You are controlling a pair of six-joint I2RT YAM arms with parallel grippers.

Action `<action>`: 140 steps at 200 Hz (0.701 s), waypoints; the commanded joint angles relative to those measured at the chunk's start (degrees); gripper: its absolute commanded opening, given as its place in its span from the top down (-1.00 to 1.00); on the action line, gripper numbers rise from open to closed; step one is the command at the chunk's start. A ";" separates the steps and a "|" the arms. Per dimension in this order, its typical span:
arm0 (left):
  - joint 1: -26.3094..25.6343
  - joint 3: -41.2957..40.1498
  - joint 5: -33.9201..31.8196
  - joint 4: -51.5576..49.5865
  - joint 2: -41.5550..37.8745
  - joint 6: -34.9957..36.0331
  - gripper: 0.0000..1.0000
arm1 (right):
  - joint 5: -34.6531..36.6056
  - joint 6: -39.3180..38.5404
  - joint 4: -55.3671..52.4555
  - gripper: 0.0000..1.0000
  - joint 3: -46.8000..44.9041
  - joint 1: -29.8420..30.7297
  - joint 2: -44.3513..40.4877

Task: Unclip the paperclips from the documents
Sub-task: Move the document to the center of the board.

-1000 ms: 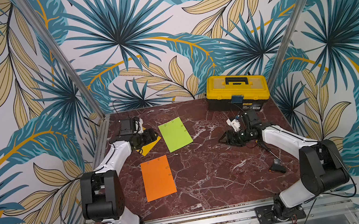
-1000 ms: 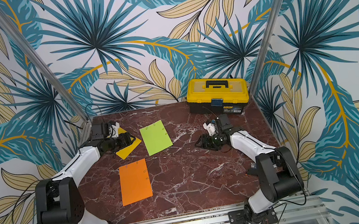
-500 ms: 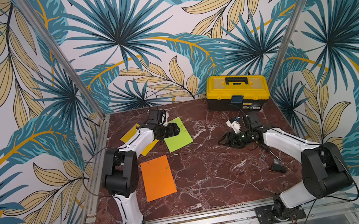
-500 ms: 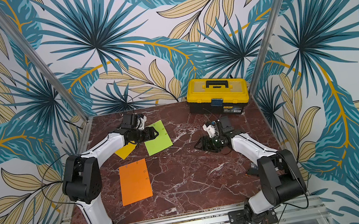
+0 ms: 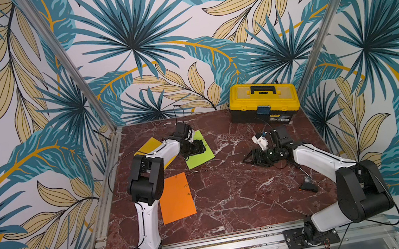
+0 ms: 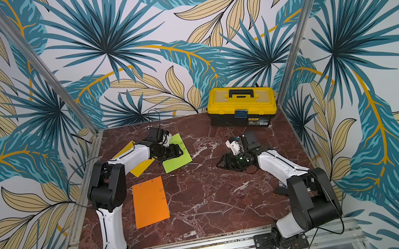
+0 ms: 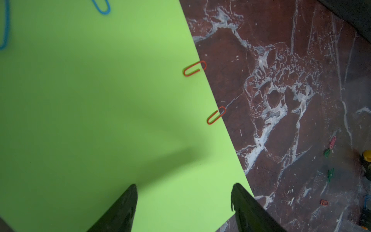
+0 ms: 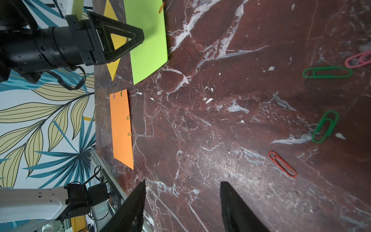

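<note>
Ok, status. L gripper [image 7: 184,186] is spread wide and empty, hovering over the lime green sheet [image 7: 100,100] close to its long edge. Two red clips are on that edge: nearer red clip [image 7: 215,115] and farther red clip [image 7: 194,68]. The blue clips [image 7: 101,7] are on another side, partly out of frame. R gripper [image 8: 183,182] also has its jaws apart w/ nothing in them. It's low over bare marble table [image 8: 200,120], w/ loose green clip [image 8: 325,126] and loose red clip [image 8: 282,163] lying nearby. Orange sheet [image 5: 176,197] has clips on two edges. Yellow sheet [image 5: 148,146] is partly under the L arm, so can't tell re clips there.

My read is the nearer red clip is next. To do it well:
- Line the fingers up across the outer loop that overhangs the paper edge, not across the paper.
- Come down flat and pinch wire only.
- Pull straight out along the clip's long axis, away from the sheet. No twist, or the paper tears or creases.
- Paper is light and prob slides w/ the clip, so pin the sheet w/ the R arm first.
</note>
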 commanded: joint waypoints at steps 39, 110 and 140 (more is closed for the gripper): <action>-5.65 -6.28 2.89 -2.86 -0.25 0.24 -0.45 | 0.74 -1.95 -2.00 -0.21 -1.63 0.25 -3.44; -14.64 -19.54 3.15 -2.92 -6.78 -1.17 -0.37 | 1.86 -2.27 -2.77 -0.21 -3.36 0.28 -4.85; -20.44 -23.26 3.73 -2.96 -8.88 -2.97 -0.36 | 2.19 -3.01 -4.04 -0.21 -3.10 0.28 -4.81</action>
